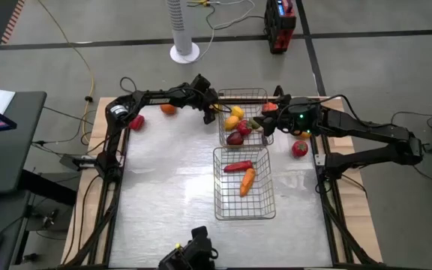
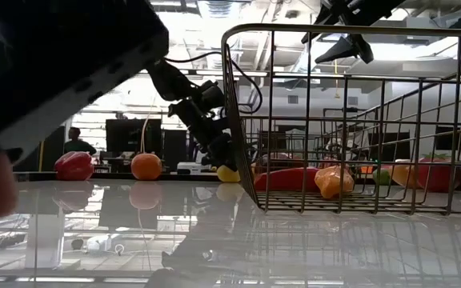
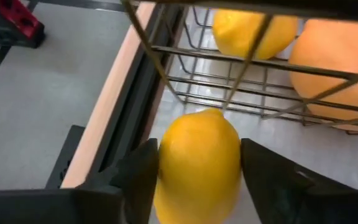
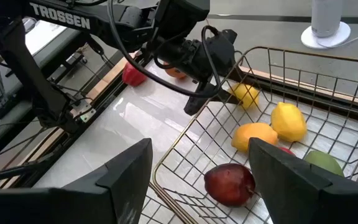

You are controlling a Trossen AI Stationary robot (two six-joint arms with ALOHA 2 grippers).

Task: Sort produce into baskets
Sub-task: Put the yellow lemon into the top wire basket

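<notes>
My left gripper (image 3: 197, 186) is shut on a yellow lemon (image 3: 197, 163) just outside the left wall of the far wire basket (image 1: 244, 94); it also shows in the low view (image 2: 228, 173). The far basket holds lemons (image 4: 289, 121), an orange fruit (image 4: 255, 135), a dark red apple (image 4: 230, 183) and a lime (image 4: 319, 163). My right gripper (image 4: 201, 180) is open and empty above that basket's right part (image 1: 267, 121). The near basket (image 1: 217, 214) holds a red pepper (image 1: 237, 166) and a carrot (image 1: 247, 181). My left gripper pinches the lemon's two long sides (image 3: 166, 163) between its two fingers (image 3: 143, 177). The fingers come slanting down from the table's left and lie along the lemon. The lemon's underside is at the tabletop; whether it rests there or hangs just above, I cannot tell.
A red pepper (image 1: 136, 122) and an orange (image 1: 169, 109) lie on the table at the far left. A red tomato (image 1: 299, 148) and a yellow fruit (image 1: 304, 135) lie right of the baskets. The table's near left part is bare.
</notes>
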